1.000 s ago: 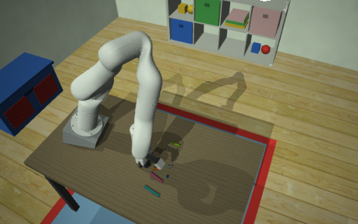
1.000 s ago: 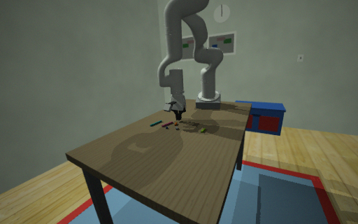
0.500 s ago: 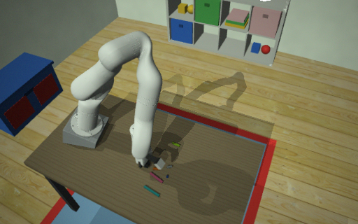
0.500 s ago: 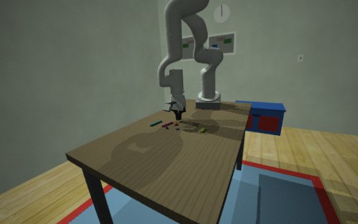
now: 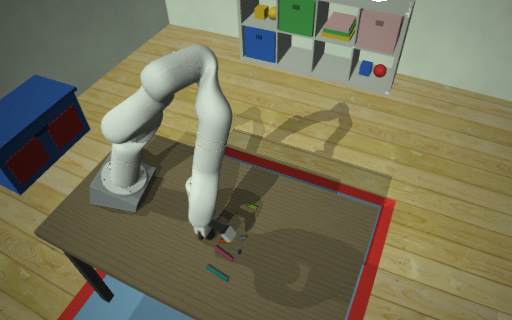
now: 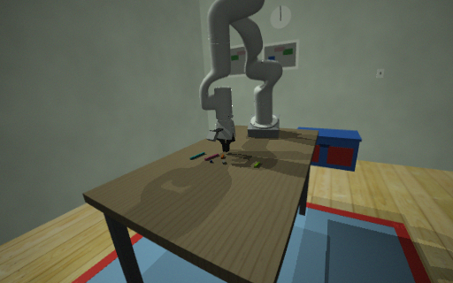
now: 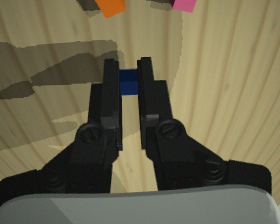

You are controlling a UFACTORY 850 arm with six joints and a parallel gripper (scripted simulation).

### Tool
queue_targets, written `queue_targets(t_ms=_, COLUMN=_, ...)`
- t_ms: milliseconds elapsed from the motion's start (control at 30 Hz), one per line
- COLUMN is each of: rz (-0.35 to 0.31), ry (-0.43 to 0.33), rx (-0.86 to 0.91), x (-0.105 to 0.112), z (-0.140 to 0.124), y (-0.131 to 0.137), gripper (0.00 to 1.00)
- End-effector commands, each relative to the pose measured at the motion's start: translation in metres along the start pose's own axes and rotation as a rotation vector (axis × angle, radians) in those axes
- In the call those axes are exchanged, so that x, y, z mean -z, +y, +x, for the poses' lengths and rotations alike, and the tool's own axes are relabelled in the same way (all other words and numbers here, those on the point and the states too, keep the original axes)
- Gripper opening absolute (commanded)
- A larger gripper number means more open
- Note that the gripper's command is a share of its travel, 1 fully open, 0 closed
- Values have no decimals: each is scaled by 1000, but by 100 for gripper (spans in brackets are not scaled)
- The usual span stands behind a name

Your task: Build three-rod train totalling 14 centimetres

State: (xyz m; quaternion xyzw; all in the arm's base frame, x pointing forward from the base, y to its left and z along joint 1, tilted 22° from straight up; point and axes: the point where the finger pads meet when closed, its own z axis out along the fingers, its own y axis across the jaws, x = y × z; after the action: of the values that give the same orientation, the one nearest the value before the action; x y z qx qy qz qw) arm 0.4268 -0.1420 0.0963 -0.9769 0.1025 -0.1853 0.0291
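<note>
In the wrist view my gripper [image 7: 128, 77] is shut on a small blue rod [image 7: 128, 82], held a little above the table. In the top view the gripper [image 5: 203, 234] hangs beside the orange rod [image 5: 221, 241], with the pink rod [image 5: 223, 253] just in front. A turquoise rod [image 5: 217, 272] lies nearer the front edge. A lime rod [image 5: 252, 206], a grey rod [image 5: 242, 238] and a second small blue rod [image 5: 239, 251] lie apart on the table.
The arm's base [image 5: 122, 187] stands near the middle of the table's left short edge. A blue cabinet [image 5: 24, 131] stands on the floor to the left, and a shelf unit [image 5: 322, 40] against the far wall.
</note>
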Motion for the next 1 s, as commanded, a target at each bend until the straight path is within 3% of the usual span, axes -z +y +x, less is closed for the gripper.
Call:
queue_targets(t_ms=0, rz=0, ry=1, rx=0, x=-1, z=1, y=0, gripper=4)
queue_targets(t_ms=967, rz=0, ry=1, rx=0, x=-12, z=1, y=0, gripper=4)
